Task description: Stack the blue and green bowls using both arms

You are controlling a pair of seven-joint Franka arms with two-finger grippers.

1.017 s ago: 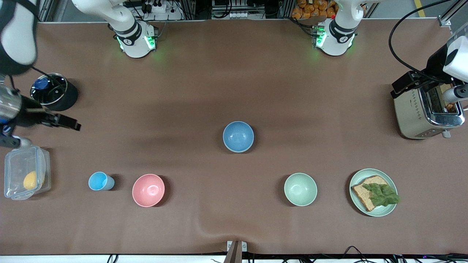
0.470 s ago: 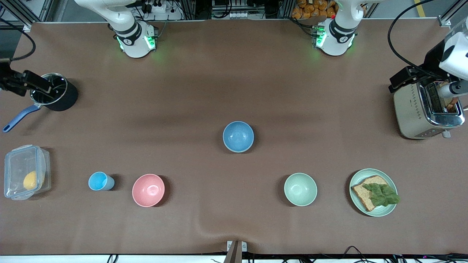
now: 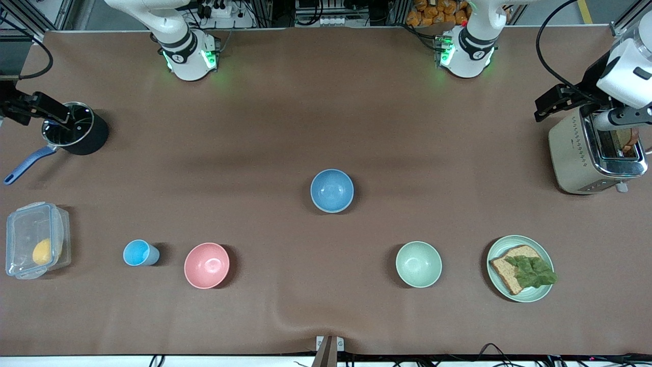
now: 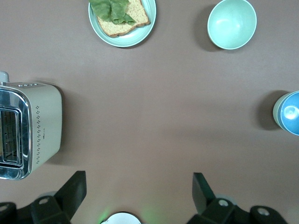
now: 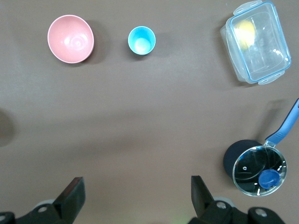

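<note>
Green bowl (image 3: 418, 264) sits upright on the worktop (image 3: 326, 316) nearest the front camera, toward the left arm's end; blue bowl (image 3: 332, 190) sits farther back at mid-worktop, well apart, so the two are unstacked. Left pincer (image 4: 138, 196) hangs over the toaster (image 3: 596, 153) end and right pincer (image 5: 137, 195) over the saucepan (image 3: 74, 128) end, both with fingers spread and holding nothing. Judged step: approach, each arm needing to descend to a bowl rim.

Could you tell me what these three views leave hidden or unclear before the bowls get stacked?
- Round blue bowl: cut by the left wrist view's edge.
- Silver toaster: partly covered by the left arm in the front view, so the slots' contents stay unclear.
- Left gripper and right gripper: open, but the fingers' upper parts run off each wrist view's edge.
- Clear lidded plastic box: the yellow item inside is blurred by the lid.
</note>
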